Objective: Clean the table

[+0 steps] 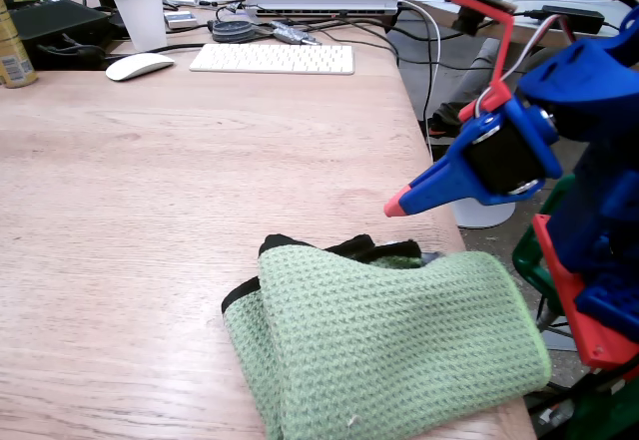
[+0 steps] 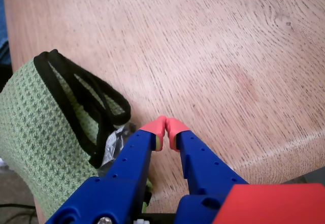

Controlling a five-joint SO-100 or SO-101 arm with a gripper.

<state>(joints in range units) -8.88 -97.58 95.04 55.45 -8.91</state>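
Waffle-weave cloth point(image 1: 389, 345) (green, folded), wood-grain table point(image 1: 150, 211) — jaws closed

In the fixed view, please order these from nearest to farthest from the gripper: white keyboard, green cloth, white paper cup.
From the gripper:
1. Green cloth, just below it at the table's near edge.
2. White keyboard, farther back, centre.
3. White paper cup, far back left.

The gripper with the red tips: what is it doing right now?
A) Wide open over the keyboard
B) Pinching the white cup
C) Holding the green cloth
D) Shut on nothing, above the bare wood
D: in the wrist view the gripper has its red tips together with nothing between them, beside the green cloth over the table.
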